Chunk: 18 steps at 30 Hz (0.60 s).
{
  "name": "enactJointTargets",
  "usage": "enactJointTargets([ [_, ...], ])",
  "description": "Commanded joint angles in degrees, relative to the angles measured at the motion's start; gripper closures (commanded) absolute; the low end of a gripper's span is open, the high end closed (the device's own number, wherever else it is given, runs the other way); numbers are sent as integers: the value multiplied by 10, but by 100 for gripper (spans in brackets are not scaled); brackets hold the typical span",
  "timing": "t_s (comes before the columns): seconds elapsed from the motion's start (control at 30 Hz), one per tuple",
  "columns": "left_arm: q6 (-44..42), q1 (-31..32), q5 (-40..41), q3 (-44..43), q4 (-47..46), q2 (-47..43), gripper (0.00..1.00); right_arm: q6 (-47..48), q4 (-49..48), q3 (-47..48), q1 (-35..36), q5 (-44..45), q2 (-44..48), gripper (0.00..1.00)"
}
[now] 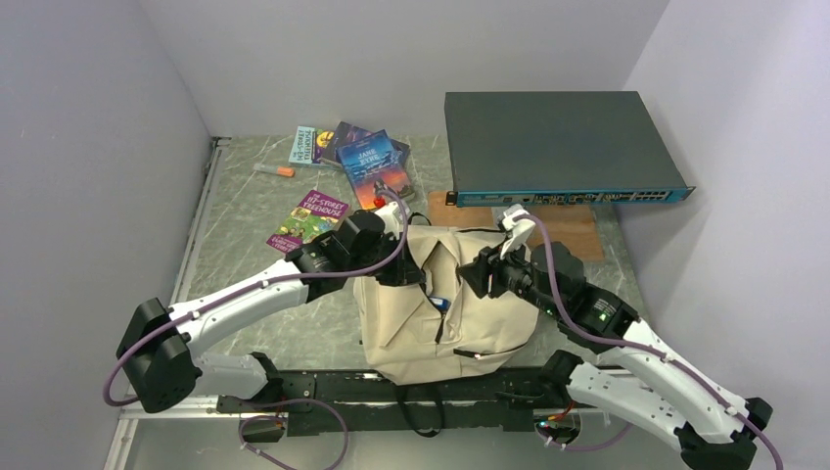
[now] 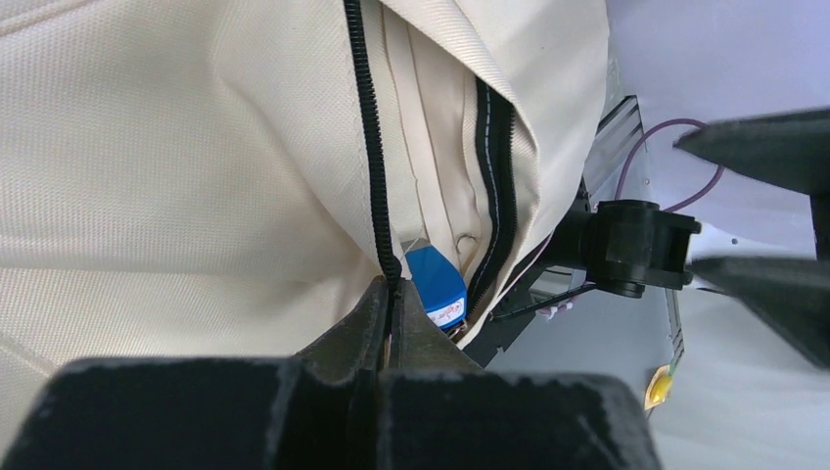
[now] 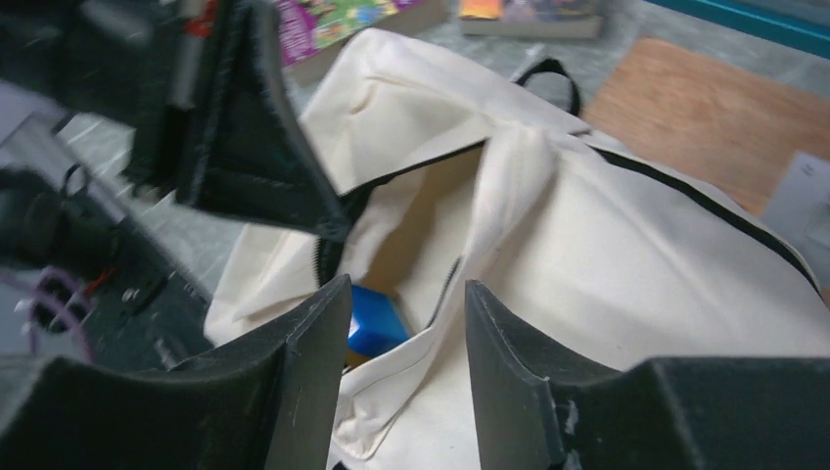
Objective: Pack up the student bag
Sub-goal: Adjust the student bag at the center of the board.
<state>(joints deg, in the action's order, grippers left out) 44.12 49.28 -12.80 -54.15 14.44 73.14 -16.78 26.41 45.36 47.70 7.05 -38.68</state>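
Note:
The cream-beige student bag (image 1: 460,313) lies in the middle of the table with its main zipper open. My left gripper (image 1: 396,266) is shut on the bag's black zipper edge (image 2: 370,147) at the left side of the opening and holds the flap up. It shows in the left wrist view (image 2: 393,294) with jaws pressed together on the fabric. A blue object (image 3: 377,318) sits inside the bag; it also shows in the left wrist view (image 2: 436,284). My right gripper (image 3: 406,289) is open and empty, just above the opening at the bag's right side (image 1: 482,274).
Several paperback books lie at the back left: a Jane Eyre book (image 1: 377,166), a purple Treehouse book (image 1: 311,217) and others (image 1: 318,144). A marker (image 1: 273,170) lies beside them. A black network switch (image 1: 558,147) stands on a wooden board (image 1: 573,227) at the back right.

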Motion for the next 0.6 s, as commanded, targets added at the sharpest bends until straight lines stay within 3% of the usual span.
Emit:
enactJointTargets([
  [0.0, -5, 0, -3, -18, -2, -25, 100, 55, -42, 11, 1, -180, -16, 49],
  [0.1, -6, 0, -3, -22, 2, -25, 100, 48, -51, 8, 1, -271, -68, 50],
  [0.2, -6, 0, -3, -20, 2, -27, 100, 32, -60, 4, 2, -311, -97, 60],
  [0.4, -6, 0, -2, -15, -3, -26, 100, 16, -36, -6, 3, -303, -118, 83],
  [0.57, -8, 0, -1, -17, -1, -27, 100, 6, -30, -26, 3, -282, -122, 90],
])
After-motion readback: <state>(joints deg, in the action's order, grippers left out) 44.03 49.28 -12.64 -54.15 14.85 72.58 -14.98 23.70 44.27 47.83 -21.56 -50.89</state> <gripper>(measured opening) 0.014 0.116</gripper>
